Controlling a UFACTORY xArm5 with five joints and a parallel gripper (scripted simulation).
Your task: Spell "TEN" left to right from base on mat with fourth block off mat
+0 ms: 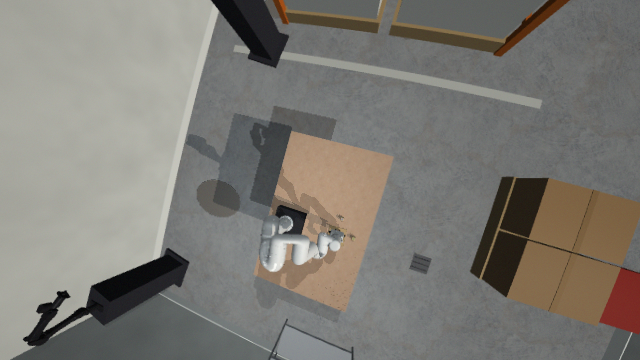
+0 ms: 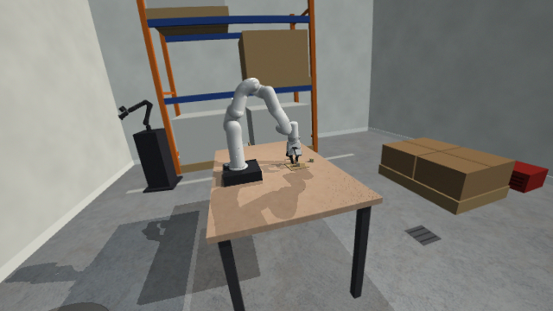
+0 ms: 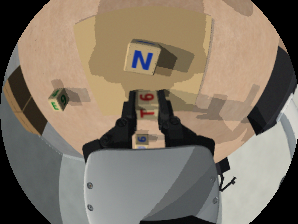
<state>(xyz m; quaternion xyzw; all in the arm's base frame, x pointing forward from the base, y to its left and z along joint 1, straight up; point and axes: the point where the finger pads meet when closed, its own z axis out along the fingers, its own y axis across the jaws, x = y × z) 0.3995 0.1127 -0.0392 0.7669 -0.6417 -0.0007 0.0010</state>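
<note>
In the wrist view a tan mat [image 3: 109, 46] lies on the wooden table, and a block with a blue N [image 3: 141, 60] sits on it near its middle. My gripper [image 3: 146, 99] is shut on a block with red marks, one of them a T [image 3: 147, 113], and holds it just above the mat's near edge, in front of the N block. A block with a green letter [image 3: 60, 99] lies on the table to the left, off the mat. In the exterior view the gripper [image 2: 295, 156] hangs over the mat [image 2: 297, 168]. I cannot make out a fourth block for certain.
The arm's black base [image 2: 242, 172] stands on the table's left part. A small block [image 2: 311, 160] lies just beyond the mat. The table's far edge is well behind the mat. Shelving and cardboard boxes stand away from the table.
</note>
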